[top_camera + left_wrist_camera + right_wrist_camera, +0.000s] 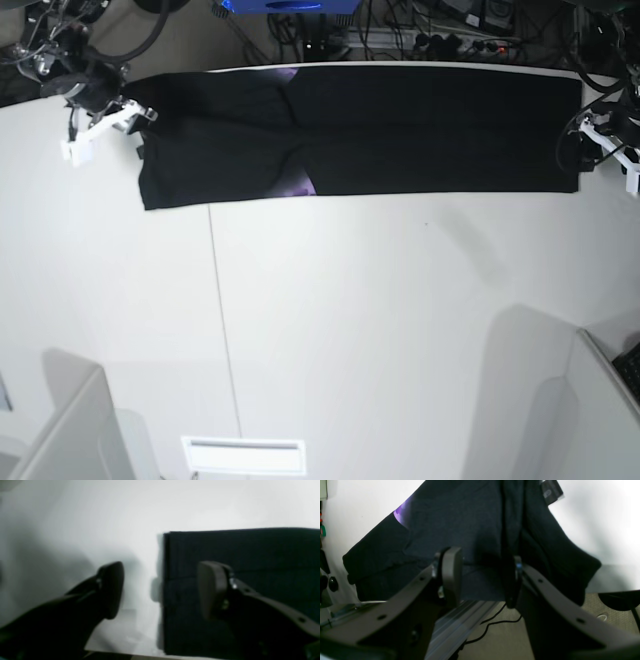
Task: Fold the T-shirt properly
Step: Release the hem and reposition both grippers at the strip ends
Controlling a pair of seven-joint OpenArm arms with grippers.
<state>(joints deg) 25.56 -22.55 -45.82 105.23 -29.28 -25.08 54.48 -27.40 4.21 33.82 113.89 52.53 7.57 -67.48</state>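
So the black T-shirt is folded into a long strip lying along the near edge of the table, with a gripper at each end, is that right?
Not quite. The T-shirt is a long folded strip with the left gripper and right gripper at its ends, but it lies along the far edge of the table, as the base view shows.

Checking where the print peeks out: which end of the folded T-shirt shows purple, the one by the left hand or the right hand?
The end by the right hand: a purple patch shows on the T-shirt there. The left hand's end is plain black.
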